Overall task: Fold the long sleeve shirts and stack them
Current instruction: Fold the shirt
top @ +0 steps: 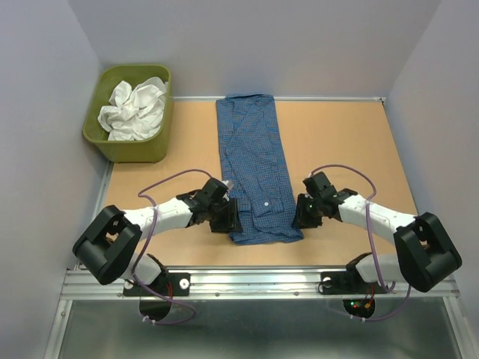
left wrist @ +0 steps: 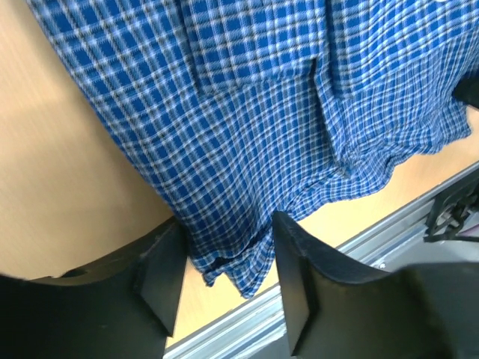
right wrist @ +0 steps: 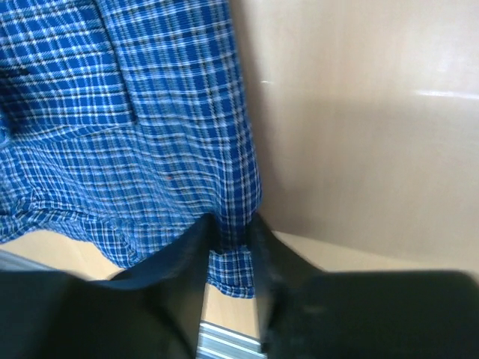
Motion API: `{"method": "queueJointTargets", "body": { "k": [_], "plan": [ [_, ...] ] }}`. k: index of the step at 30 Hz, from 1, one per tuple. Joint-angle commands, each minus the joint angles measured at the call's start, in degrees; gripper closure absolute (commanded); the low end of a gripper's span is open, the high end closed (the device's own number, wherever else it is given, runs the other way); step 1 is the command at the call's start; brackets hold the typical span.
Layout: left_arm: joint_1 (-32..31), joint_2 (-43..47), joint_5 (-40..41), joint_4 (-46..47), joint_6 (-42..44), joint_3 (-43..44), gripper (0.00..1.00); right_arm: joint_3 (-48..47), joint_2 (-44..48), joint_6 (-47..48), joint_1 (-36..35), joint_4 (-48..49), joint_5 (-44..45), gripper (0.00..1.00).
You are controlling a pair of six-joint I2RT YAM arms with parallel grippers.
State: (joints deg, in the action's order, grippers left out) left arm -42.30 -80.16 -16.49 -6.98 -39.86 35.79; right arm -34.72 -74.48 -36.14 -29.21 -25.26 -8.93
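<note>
noted white garment [top: 136, 108] in tub [top: 142, 152], far left corner of table [top: 344, 149]. found left gripper [left wrist: 224, 262] parted astride near-left hem of checked shirt [top: 253, 157], laid far edge to near edge; right gripper [right wrist: 232, 247] closing on near-right hem. judged light, limp: hold both corners.

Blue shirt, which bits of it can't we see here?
- Top view: the blue shirt has its near corners covered by the left fingers and right fingers.
- Left wrist view: most of the shirt runs off the top edge.
- Right wrist view: the right fingers, closing on the hem, hide part of it.
- Top view: the white cloth is crumpled in the green tub, its shape hidden.
</note>
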Motion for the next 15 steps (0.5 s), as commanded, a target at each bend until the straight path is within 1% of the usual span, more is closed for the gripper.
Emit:
{"method": "queueJointTargets", "body": {
  "k": [1,2,3,4,5,6,7,8,9,11,15],
  "plan": [
    [-0.41,1.06,0.23,-6.11,2.5,-3.7,0.47,2.2,-2.25,1.16,0.12,0.91,-2.75,0.71],
    [-0.32,1.75,0.41,-6.2,2.5,-3.97,0.5,2.2,-2.08,1.25,0.12,0.82,-2.93,0.76],
    [-0.32,2.02,0.67,-6.46,2.42,-4.32,0.57,2.2,-1.81,1.42,0.12,0.82,-3.11,0.85],
    [-0.41,2.2,0.67,-6.46,2.41,-4.33,0.62,2.2,-1.38,1.51,0.12,0.74,-3.46,0.9],
    [-0.32,2.98,0.67,-6.55,2.33,-4.24,0.67,2.29,-0.5,2.12,0.12,0.73,-3.9,0.98],
    [-0.41,3.43,0.67,-6.64,2.33,-4.24,0.74,2.29,-0.15,2.21,0.21,0.65,-4.34,0.99],
    [-0.32,3.87,0.5,-6.64,2.24,-4.06,0.87,2.29,0.29,2.3,0.12,0.47,-4.78,0.99],
    [-0.32,4.74,0.32,-6.64,2.33,-4.06,0.9,2.29,0.65,2.22,0.03,0.12,-6.0,0.99],
    [-0.41,5.19,0.06,-7.07,2.33,-4.06,1.0,2.46,1.52,2.3,0.03,-0.23,-6.53,1.0],
    [-0.32,5.98,-0.29,-7.52,2.68,-4.41,1.0,2.64,2.66,2.39,0.12,-1.28,-8.11,0.99],
    [-0.41,8.79,-2.05,-10.33,3.03,-5.99,1.0,2.64,6.09,2.83,0.03,-4.71,-7.95,0.99]
  ]
}}
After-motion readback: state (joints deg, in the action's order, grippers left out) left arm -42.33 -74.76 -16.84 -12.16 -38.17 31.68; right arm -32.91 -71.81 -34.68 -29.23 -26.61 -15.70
